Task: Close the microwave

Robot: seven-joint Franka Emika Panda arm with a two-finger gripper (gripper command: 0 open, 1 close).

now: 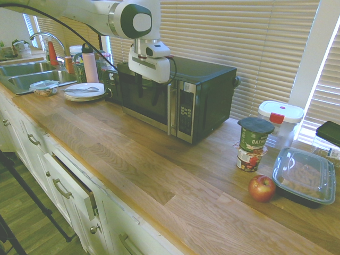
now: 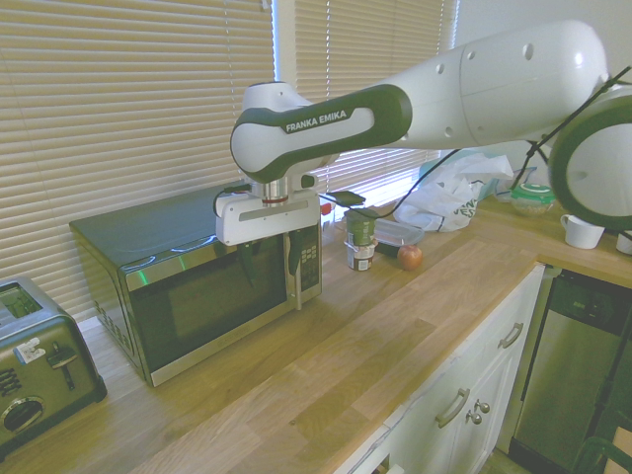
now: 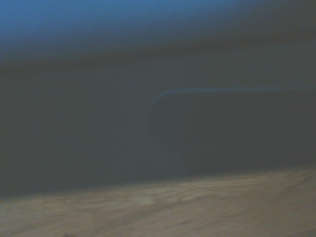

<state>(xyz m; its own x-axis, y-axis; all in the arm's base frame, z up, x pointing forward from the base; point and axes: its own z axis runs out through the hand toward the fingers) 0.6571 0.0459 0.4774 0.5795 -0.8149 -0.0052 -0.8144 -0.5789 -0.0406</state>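
The gripper (image 1: 149, 89) is held open against the microwave (image 1: 180, 95) door; the handle, at 3 o'clock, could be bumped.

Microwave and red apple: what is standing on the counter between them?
In the first exterior view, two stacked cups stand between the microwave and the apple; the top one has a dark lid.
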